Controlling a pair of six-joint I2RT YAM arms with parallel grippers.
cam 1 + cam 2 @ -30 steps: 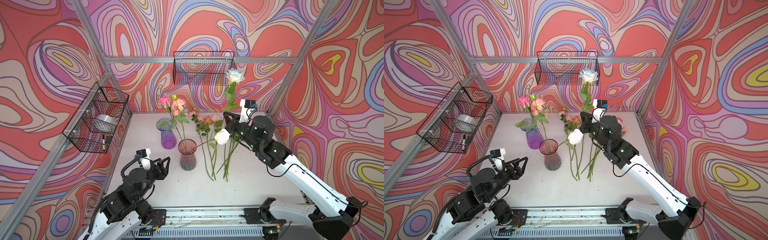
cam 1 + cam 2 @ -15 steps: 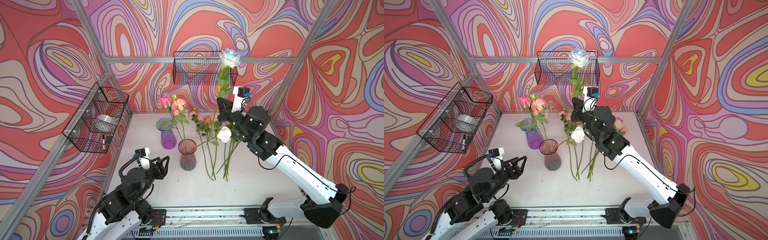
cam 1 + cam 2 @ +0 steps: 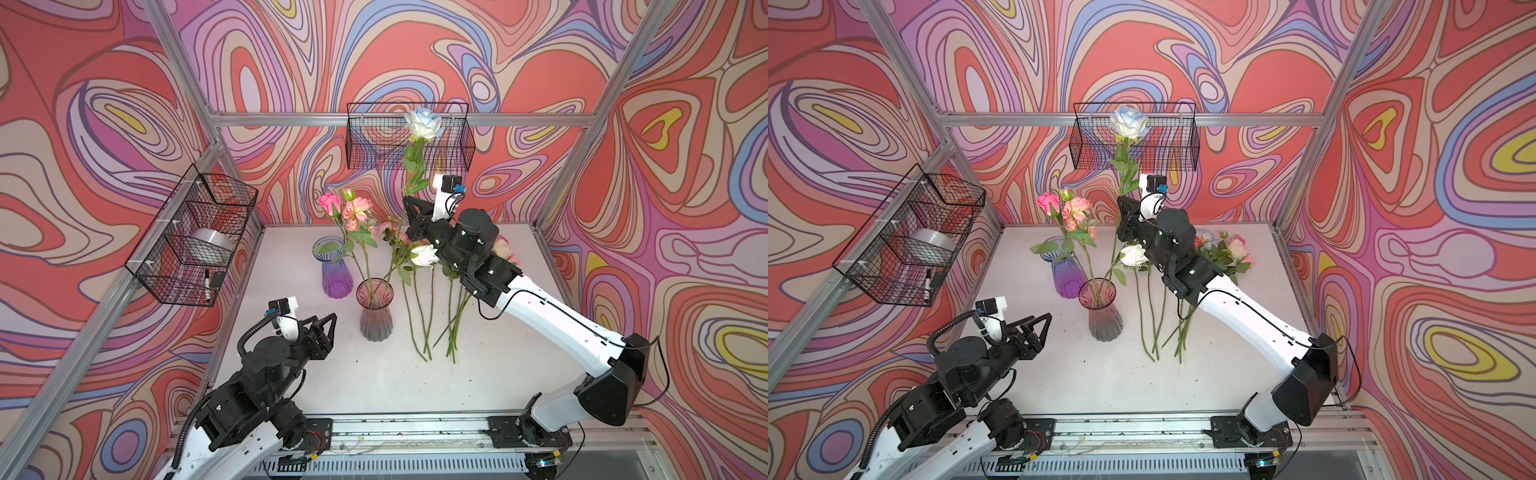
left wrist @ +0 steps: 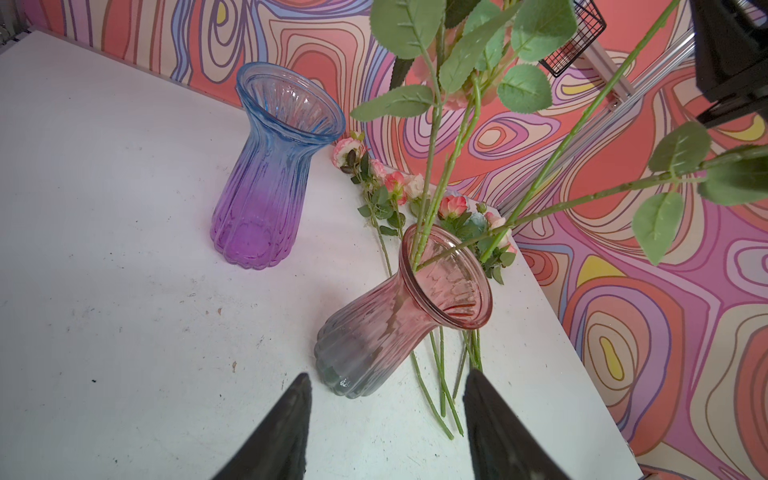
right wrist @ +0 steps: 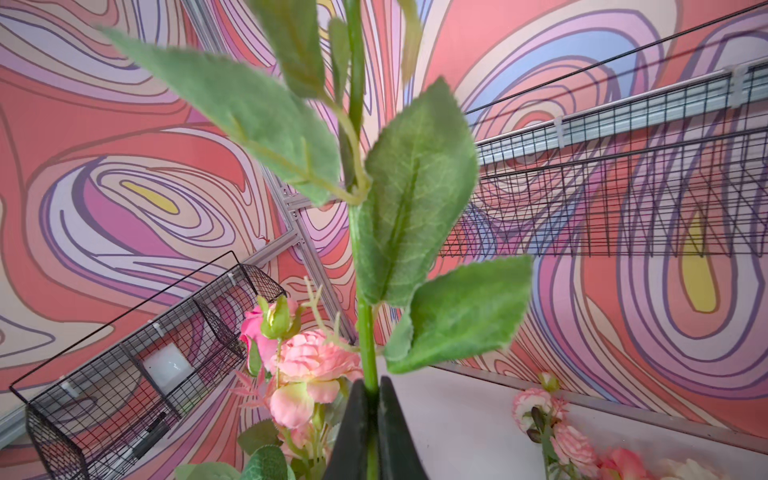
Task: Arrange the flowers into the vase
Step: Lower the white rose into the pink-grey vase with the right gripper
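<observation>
Right pincer clamped on pale blue rose mid-stem. Stem near upright, head high, foot slanting down into pink vase mouth, apparently. Vase below right pincer, nearer left pincer: half open, empty.

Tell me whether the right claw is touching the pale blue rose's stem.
Touching. In the right wrist view the right claw is shut on the stem, both jaws pressed against it.

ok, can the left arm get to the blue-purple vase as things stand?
Probably yes. The left gripper is open and empty, with bare table between it and the blue-purple vase. The pink vase and its stems sit to the side of that path.
</observation>
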